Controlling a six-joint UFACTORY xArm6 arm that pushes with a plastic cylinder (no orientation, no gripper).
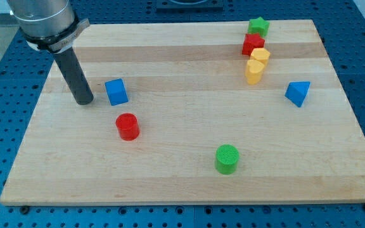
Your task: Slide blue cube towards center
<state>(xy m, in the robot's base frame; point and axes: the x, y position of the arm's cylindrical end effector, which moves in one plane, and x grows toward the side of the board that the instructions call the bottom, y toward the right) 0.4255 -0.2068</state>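
The blue cube (116, 92) sits on the wooden board (189, 177) at the view's left, above the middle height. My tip (83, 101) rests on the board just left of the blue cube, a small gap apart from it. The dark rod rises from the tip toward the view's top left.
A red cylinder (127, 126) lies below and right of the blue cube. A green cylinder (227, 158) is at bottom centre. A blue triangular block (298, 93) is at right. At top right stand a green star (258, 26), a red block (253, 44) and two yellow blocks (256, 64).
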